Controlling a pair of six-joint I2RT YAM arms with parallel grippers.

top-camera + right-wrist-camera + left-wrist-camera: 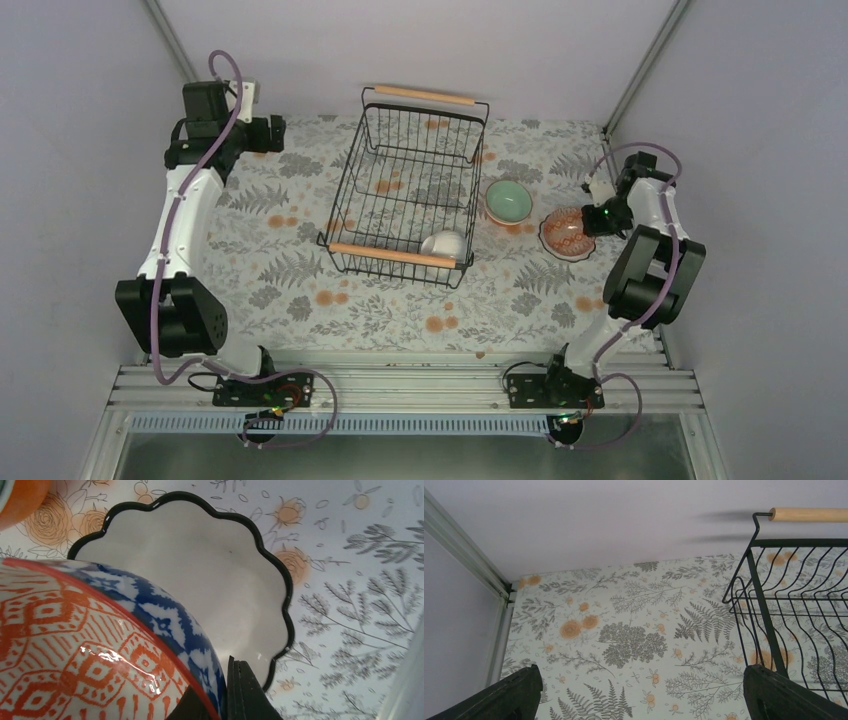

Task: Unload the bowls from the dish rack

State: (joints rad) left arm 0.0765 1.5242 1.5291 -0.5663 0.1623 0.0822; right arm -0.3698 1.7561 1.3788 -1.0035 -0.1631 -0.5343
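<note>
The black wire dish rack [392, 172] stands mid-table, a white bowl [443, 245] in its near right corner. A mint-green bowl [508, 200] sits on the cloth right of the rack. Further right is the orange patterned bowl [566, 232], and my right gripper [598, 218] is shut on its rim. In the right wrist view that gripper [225, 695] pinches the blue-and-orange patterned bowl [75, 645] just over a scalloped white bowl [200, 575] with a black rim. My left gripper [268, 133] is open at the far left back, empty [641, 705], with the rack [794, 595] to its right.
A glossy orange bowl side [20, 497] shows in the right wrist view's upper left corner. The rack's wooden handles [392, 256] [425, 95] run along its near and far ends. Enclosure walls and a corner post [464, 555] stand close behind the left gripper.
</note>
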